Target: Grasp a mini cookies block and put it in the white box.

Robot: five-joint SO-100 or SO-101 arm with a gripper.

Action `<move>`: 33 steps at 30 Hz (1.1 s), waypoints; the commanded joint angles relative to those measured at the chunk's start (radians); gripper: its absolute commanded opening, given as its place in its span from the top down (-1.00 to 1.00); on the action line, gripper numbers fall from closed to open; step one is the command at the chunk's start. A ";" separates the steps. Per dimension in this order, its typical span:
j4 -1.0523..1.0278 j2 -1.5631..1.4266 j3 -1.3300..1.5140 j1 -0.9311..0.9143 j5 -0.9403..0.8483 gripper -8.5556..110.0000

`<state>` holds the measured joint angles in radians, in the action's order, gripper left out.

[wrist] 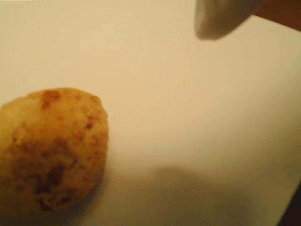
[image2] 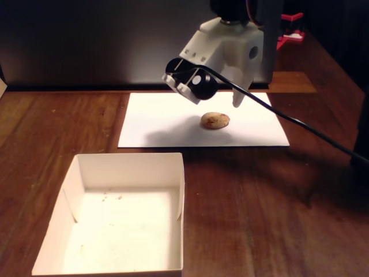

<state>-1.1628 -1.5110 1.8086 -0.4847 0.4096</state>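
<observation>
Hovering in the wrist view, one claw fingertip shows at the top, the mini cookies block below-left on white paper. In the fixed view the claw hangs just above the cookie, empty; whether it gapes I cannot tell. Approach seems in hand; next, descend and close. The white box waits nearer the camera on the dark wooden surface.
</observation>
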 commanded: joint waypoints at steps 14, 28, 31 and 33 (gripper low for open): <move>0.035 0.074 -0.101 -0.021 -0.021 0.21; 0.097 0.172 -0.183 -0.046 -0.041 0.20; 0.095 0.179 -0.192 -0.035 -0.049 0.20; 0.095 0.184 -0.187 -0.026 -0.049 0.20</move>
<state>-1.0769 -1.3085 1.7211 -0.5262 0.3651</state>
